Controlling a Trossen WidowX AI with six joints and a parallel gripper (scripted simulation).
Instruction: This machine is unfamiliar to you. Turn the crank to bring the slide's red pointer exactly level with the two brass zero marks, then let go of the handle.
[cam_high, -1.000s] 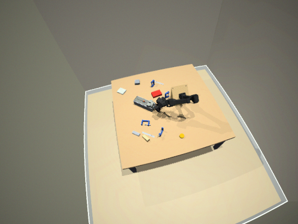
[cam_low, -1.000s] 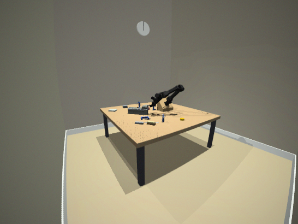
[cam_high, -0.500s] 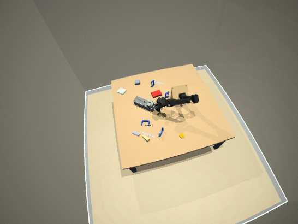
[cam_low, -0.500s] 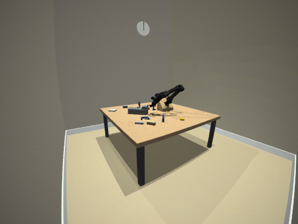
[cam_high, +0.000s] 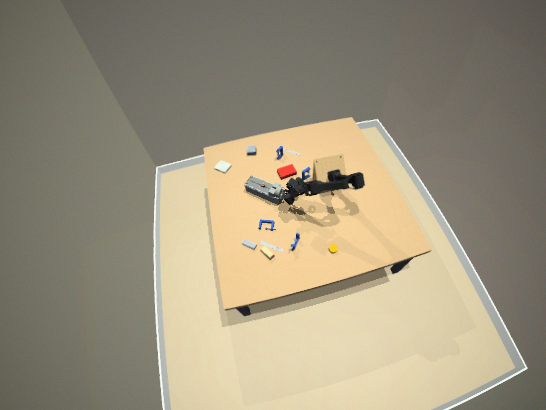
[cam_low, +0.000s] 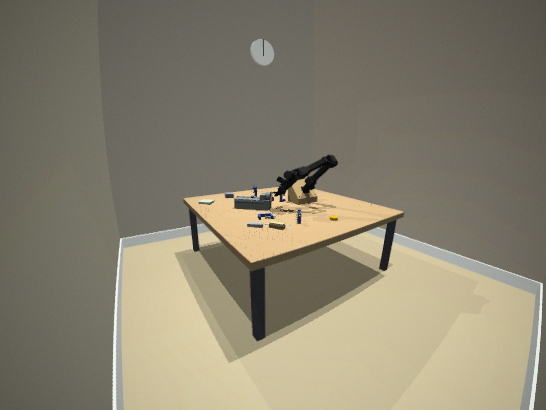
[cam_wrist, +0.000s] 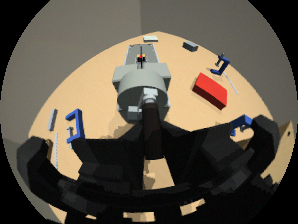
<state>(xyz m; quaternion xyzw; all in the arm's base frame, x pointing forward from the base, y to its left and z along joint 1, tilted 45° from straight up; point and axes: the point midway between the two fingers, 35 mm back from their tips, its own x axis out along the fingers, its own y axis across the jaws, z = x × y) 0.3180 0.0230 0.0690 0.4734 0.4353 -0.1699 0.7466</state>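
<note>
Between the jaws, seemingly, the handle (cam_wrist: 152, 131).

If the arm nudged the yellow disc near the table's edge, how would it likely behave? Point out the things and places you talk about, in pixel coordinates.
The yellow disc (cam_high: 333, 248) (cam_low: 334, 218) looks low and flat, so it would probably slide rather than tip. Its round outline suggests it might roll only if stood on edge.
</note>
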